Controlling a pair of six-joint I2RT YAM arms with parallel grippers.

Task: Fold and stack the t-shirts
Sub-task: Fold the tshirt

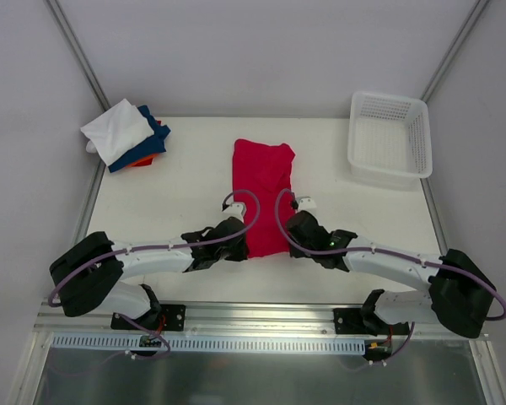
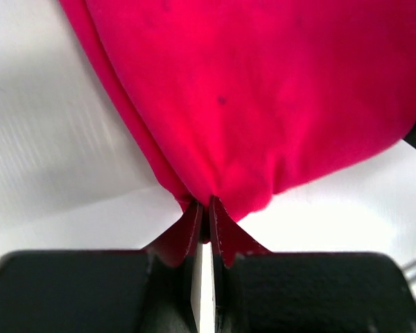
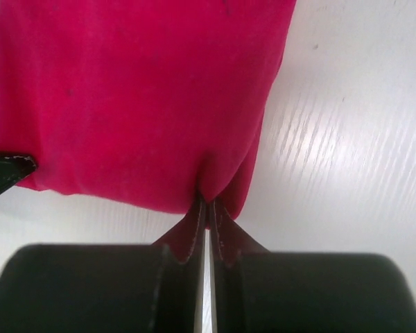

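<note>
- Away at the far left, toward the back of the table [image 1: 185,190], lay folded in a pile: a white t-shirt [image 1: 116,128] over a dark blue one [image 1: 152,143], with an orange edge [image 1: 137,161] peeping out beneath. Marked, by the look of it, where the next fold belonged.
- Bit down with the left gripper [image 2: 204,210] on the near-left hem corner of the crimson t-shirt [image 1: 262,190], jaws pressed together and cloth bunched between them.
- Lay as a long narrow strip in the middle of the table, near hem toward the arms, well apart from the pile.
- Pinched the near-right hem corner the same way with the right gripper [image 3: 206,208], jaws together on a small tuck of cloth.
- Seemed to call for one even lift: both corners raised at the same height and pace, hem held taut between the grips, carried over to meet the far edge squarely, then lowered before letting go. Risked a skewed or sagging fold otherwise.
- Stood at the far right, well clear of the shirt: a white lattice basket [image 1: 423,135].
</note>
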